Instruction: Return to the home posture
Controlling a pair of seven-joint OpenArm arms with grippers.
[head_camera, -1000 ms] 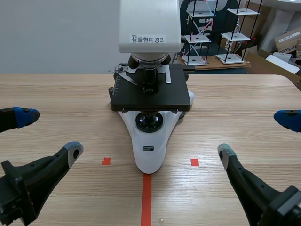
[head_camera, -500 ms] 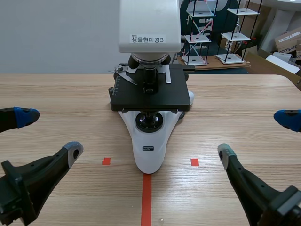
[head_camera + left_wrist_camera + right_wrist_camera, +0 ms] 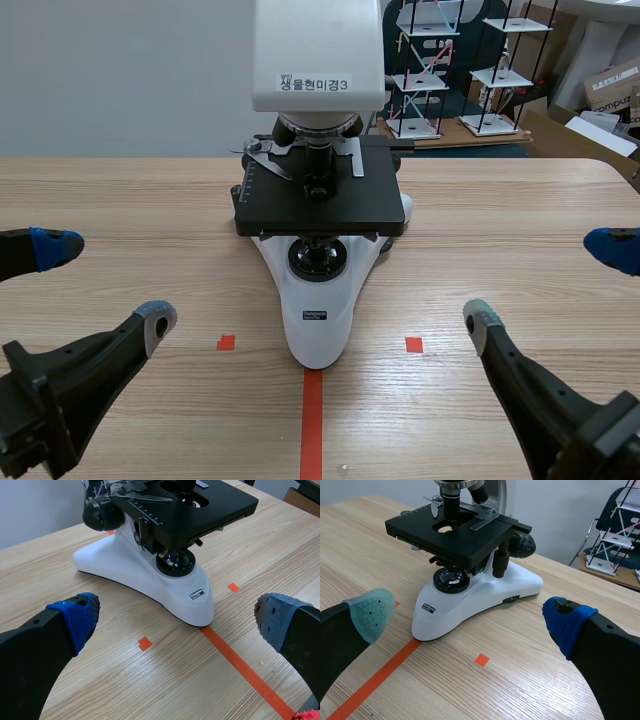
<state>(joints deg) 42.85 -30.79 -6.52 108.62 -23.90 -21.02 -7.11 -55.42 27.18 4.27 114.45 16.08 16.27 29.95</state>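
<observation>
Left gripper (image 3: 105,283): released, fingers spread wide with nothing between them; raised well above the near left of the table (image 3: 520,200), well apart from the microscope.
Right gripper (image 3: 545,283): equally spread and empty; raised well above the table at the near right, mirroring the left.
Microscope (image 3: 318,300): upright at mid-table between the two arms, nose of the white base on the end of the tape line (image 3: 311,420), black stage (image 3: 320,205) above; touched by neither gripper.
Progress: judged at or very close to the home posture, with both arms raised, symmetric and holding nothing.
Main risk: a knock to the microscope, shifting it off the tape mark or rocking its tall head.
Likely cause: any settling swing toward the middle, with wide-open fingers sweeping a broad path.
Lesser risk: pads scraping the wood.
Likely cause: a wrist dipping from this raised height.
</observation>
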